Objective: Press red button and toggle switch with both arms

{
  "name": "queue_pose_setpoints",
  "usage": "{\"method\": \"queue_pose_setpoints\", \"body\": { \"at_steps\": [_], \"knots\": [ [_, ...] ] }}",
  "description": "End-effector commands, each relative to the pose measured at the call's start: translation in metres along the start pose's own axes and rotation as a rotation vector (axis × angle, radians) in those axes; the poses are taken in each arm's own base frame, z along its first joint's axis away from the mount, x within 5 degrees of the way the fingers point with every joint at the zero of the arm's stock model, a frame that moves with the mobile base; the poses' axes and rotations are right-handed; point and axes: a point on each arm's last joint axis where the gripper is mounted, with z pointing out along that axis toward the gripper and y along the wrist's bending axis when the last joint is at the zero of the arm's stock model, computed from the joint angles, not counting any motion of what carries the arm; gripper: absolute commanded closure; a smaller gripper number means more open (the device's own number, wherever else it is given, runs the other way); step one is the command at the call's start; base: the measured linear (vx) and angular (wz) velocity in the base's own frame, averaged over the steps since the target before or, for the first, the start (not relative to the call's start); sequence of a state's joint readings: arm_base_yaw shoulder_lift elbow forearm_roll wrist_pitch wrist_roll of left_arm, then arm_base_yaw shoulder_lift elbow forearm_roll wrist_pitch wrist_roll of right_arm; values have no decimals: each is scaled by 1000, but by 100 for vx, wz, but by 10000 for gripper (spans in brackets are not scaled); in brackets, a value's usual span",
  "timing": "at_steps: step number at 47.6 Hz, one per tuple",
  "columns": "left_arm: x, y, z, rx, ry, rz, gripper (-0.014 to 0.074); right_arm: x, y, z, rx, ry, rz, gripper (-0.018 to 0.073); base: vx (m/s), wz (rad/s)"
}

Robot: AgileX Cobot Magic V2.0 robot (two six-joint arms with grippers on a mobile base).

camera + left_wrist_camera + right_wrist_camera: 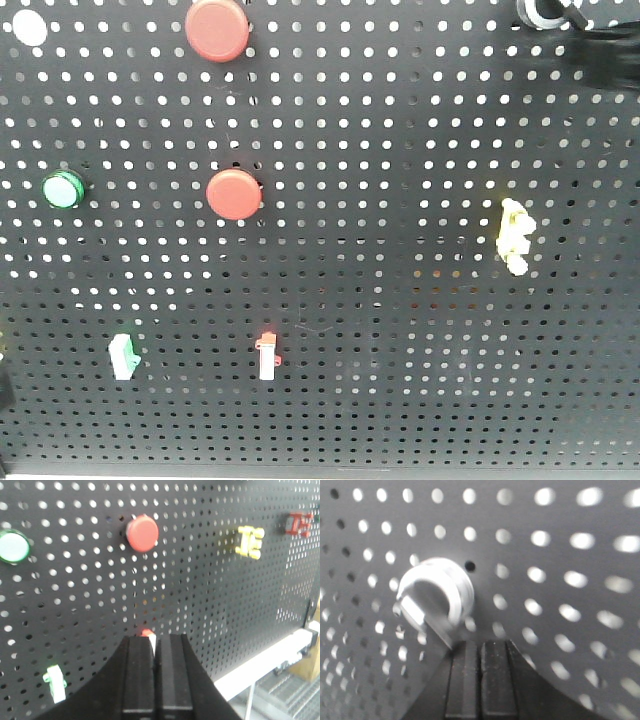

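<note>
Left gripper [155, 639], pressed together as one blunt tip, just below red-tipped toggle switch [146, 632]; red button [142, 533] higher on pegboard surface [200, 605], untouched. Right gripper [480, 645], likewise pressed together, beside white round knob [435, 592].

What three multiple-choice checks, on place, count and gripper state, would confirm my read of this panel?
1. In the front view, the yellow switch sits where from the red buttons? A left; B right; C directly below.
2. How many round red buttons show in the front view? A one; B two; C four.
3. The left gripper is: A wide open; B shut; C holding a green button.
Answers: B, it lies far right of both; B, one at the top, one mid-panel; B, its fingers lie pressed side by side.
</note>
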State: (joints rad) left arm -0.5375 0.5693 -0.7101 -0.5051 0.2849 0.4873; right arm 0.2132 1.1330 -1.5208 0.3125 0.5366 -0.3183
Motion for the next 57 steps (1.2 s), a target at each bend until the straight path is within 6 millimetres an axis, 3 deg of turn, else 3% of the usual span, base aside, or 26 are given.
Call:
{"method": "queue_pose_setpoints", "body": {
  "at_steps": [1,9,20,28,39,57],
  "knots": [
    [-9,2,-2,-23,-54,10,594,-18,1,-27,23,-112,-49,562,0,0],
    [17,1,-7,-22,-12,4,594,14,7,-65,52,-143,-92,562,0,0],
    [69,-5,-35,-3,25,2,594,118,20,-132,90,-148,-92,562,0,0],
    [92,-5,-45,-17,2,7,594,186,28,-161,92,-143,-88,562,0,0],
    [102,-4,-44,-22,18,2,594,231,29,-167,109,-159,-86,562,0,0],
    [102,-4,-44,-22,18,2,594,266,30,-155,90,-33,-74,562,0,0]
  ]
}}
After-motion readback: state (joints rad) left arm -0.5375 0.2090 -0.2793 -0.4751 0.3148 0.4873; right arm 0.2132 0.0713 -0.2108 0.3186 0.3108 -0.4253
